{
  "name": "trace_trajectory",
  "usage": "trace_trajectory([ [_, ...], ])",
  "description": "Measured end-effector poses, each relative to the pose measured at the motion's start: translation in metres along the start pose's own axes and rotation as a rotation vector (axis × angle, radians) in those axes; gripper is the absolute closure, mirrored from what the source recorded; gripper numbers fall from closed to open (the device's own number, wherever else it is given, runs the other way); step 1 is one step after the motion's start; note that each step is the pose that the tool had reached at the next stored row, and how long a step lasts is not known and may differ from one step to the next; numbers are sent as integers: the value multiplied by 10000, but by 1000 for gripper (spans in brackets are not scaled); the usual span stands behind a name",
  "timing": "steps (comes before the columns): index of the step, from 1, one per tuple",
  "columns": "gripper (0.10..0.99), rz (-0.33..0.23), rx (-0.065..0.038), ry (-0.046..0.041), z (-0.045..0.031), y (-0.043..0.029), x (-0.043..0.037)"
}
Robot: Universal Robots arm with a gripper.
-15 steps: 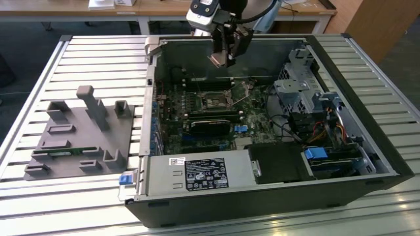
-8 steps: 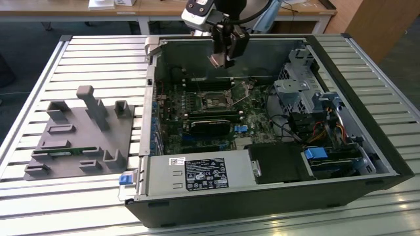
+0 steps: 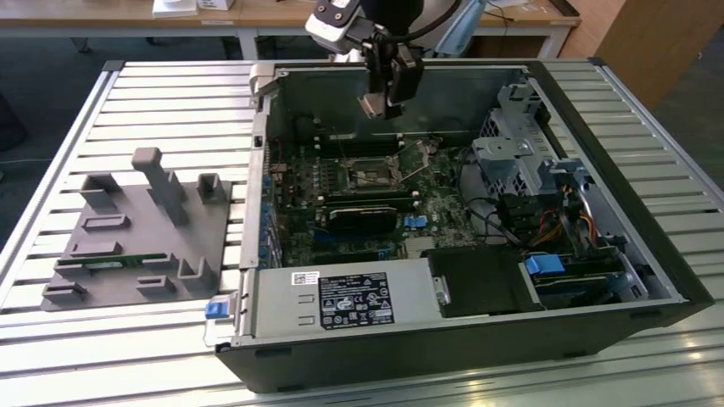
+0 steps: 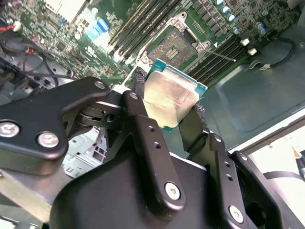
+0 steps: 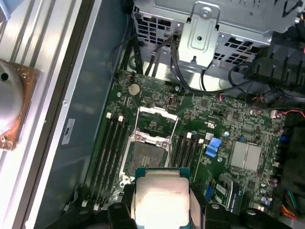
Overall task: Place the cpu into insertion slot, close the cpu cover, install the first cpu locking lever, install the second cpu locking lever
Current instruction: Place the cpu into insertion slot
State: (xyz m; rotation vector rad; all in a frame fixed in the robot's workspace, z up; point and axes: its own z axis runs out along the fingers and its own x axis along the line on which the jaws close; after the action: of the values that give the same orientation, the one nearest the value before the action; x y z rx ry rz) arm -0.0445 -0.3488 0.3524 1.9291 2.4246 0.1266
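cpu (image 4: 170,95): small flat square chip, pale silvery metal face, green rim; aloft over the green motherboard (image 5: 209,109).
end effector (image 4: 167,107): black, two-fingered, clamped on the chip's opposite edges.
insertion slot (image 5: 145,152): dark square socket, silvery rim, bare, well below the chip; thin metal cpu cover (image 5: 155,125) raised open.
handling: likely light, stiff, smooth, fragile; edges only.

Silver-faced cpu (image 4: 169,95) with teal edge, black end effector (image 4: 167,114), green motherboard (image 5: 214,107), dark insertion slot (image 5: 144,155)

Exterior view high over case (image 3: 453,356); both wrist views near motherboard (image 5: 224,114) (image 4: 200,19).
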Motion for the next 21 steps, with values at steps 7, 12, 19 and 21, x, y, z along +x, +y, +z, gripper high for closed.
trace_trajectory([
  [7, 549, 738, -15, -65, 15, -15, 3],
  [12, 549, 1260, -24, -112, 27, -23, 5],
  [19, 549, 1907, -37, -170, 40, -38, 8],
  [21, 549, 2050, -40, -182, 53, -43, 8],
])
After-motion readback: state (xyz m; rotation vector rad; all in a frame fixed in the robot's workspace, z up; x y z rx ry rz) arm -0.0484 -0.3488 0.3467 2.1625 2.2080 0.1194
